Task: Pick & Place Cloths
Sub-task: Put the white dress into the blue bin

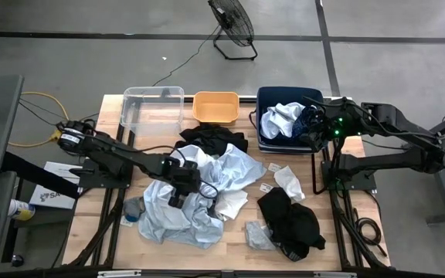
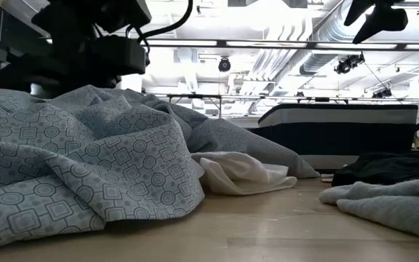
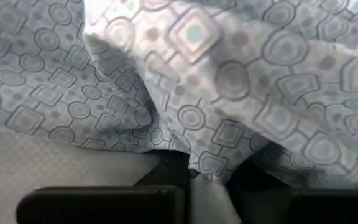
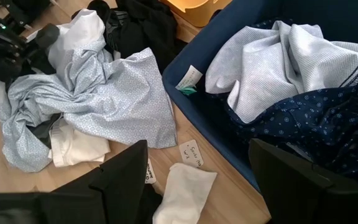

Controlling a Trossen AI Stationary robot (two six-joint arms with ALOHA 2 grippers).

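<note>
The pale blue cloth [image 1: 195, 193] lies mid-table, its bulk spreading toward your left. Your left gripper [image 1: 182, 184] sits right on it, fingers pinched on a fold. The right gripper [image 1: 315, 131] hovers open over the navy bin [image 1: 263, 96], well apart.

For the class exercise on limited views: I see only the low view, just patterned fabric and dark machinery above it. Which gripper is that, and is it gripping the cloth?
Observer: It is the left gripper, down on the pale blue cloth at mid-table; its wrist view shows the fingers pinching a fold.
Operator: Where is the other arm?
Observer: The right gripper hovers open over the navy bin at the table's far edge.
Operator: Anything in that bin?
Observer: Yes, a white cloth and a dotted navy cloth.
</note>
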